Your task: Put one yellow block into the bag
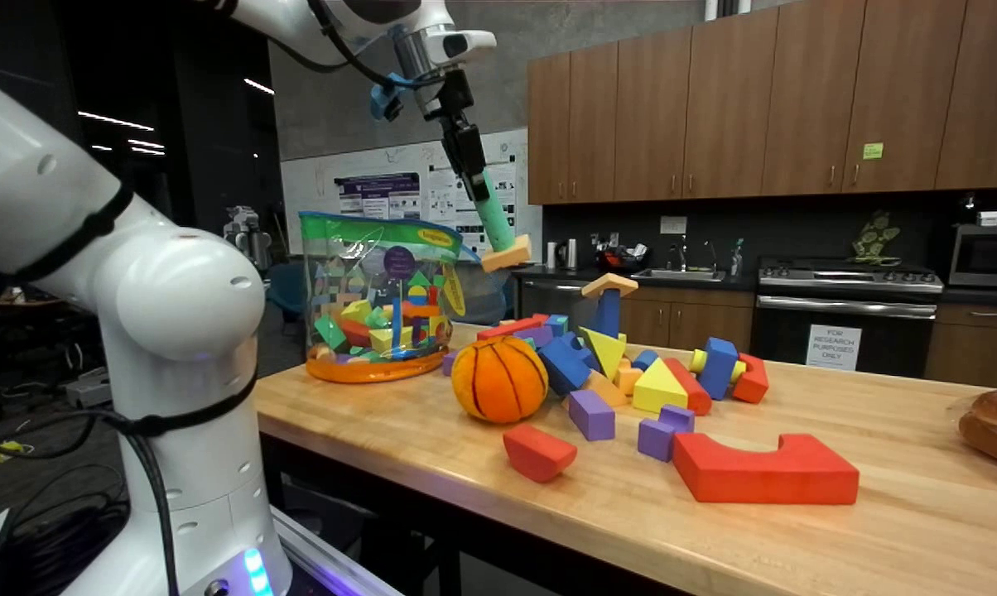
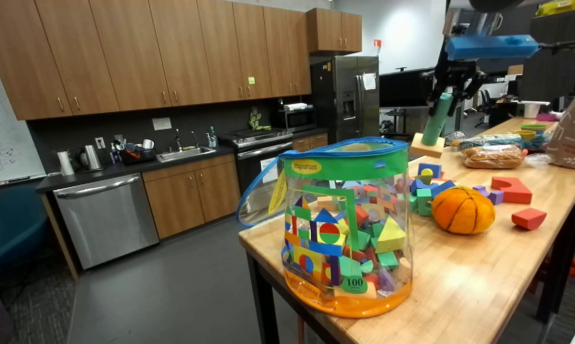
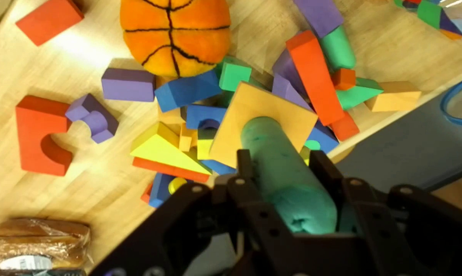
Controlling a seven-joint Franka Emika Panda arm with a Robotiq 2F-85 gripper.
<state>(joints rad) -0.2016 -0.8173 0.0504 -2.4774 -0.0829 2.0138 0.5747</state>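
My gripper (image 1: 475,184) is shut on a long green cylinder (image 1: 495,219) in both exterior views. A flat tan-yellow square block (image 1: 507,253) is at the cylinder's lower end, touching it. In the wrist view the fingers (image 3: 281,163) flank the cylinder (image 3: 269,153), and the square block (image 3: 231,130) hangs over the pile. The clear bag (image 2: 347,166) with green band and orange base stands open at the table end, holding several blocks. The gripper is beside the bag, above the pile. Yellow wedge blocks (image 1: 660,387) lie in the pile; one shows in the wrist view (image 3: 164,147).
An orange ball (image 1: 499,379) sits between the bag and the loose blocks. A red arch block (image 1: 768,470) and purple blocks (image 1: 591,414) lie nearer the front. A blue pillar (image 1: 607,313) with a tan top stands up from the pile. Wrapped bread (image 2: 493,156) lies farther along the table.
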